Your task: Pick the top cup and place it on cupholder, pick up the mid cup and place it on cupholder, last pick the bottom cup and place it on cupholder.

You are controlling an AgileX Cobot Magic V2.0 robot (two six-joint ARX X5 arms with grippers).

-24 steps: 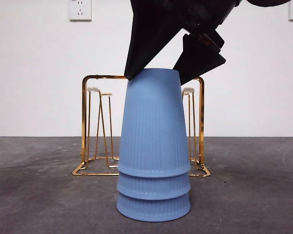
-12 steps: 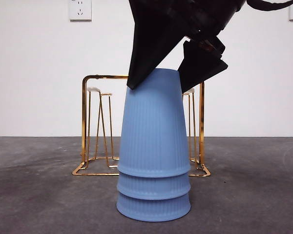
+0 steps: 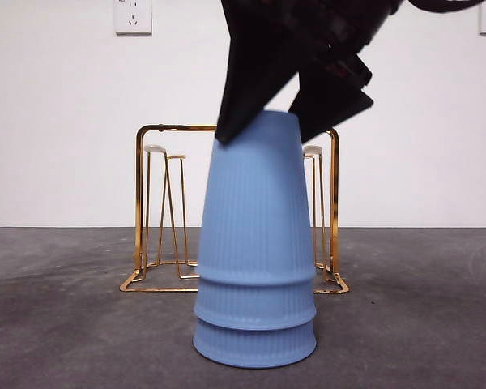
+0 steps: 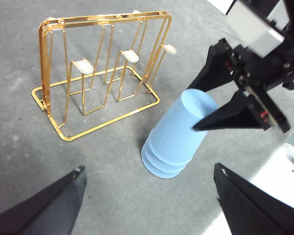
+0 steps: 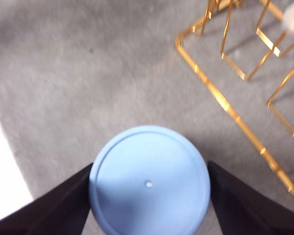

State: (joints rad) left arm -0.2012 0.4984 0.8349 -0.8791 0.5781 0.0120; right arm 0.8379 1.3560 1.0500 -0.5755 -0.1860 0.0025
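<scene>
Three pale blue ribbed cups stand upside down, nested in one stack on the grey table. My right gripper point(image 3: 265, 135) comes down from above and is shut on the top cup point(image 3: 255, 203), one black jaw against each side near its closed end. The right wrist view looks straight down on that round closed end point(image 5: 149, 181) between the jaws. Below it, the front view shows the rims of the mid cup point(image 3: 255, 304) and the bottom cup point(image 3: 255, 344). The gold wire cupholder point(image 3: 150, 130) stands just behind the stack. My left gripper point(image 4: 149, 168) hangs open well away, holding nothing.
The cupholder's white-tipped pegs point(image 4: 82, 66) stand upright inside its frame with no cups on them. A white wall with sockets point(image 3: 133, 16) closes off the back. A white table edge point(image 4: 279, 171) lies beside the stack in the left wrist view.
The top cup has risen slightly in the right gripper, so more of the mid cup shows beneath its rim. The lower two cups and the cupholder stay put.
</scene>
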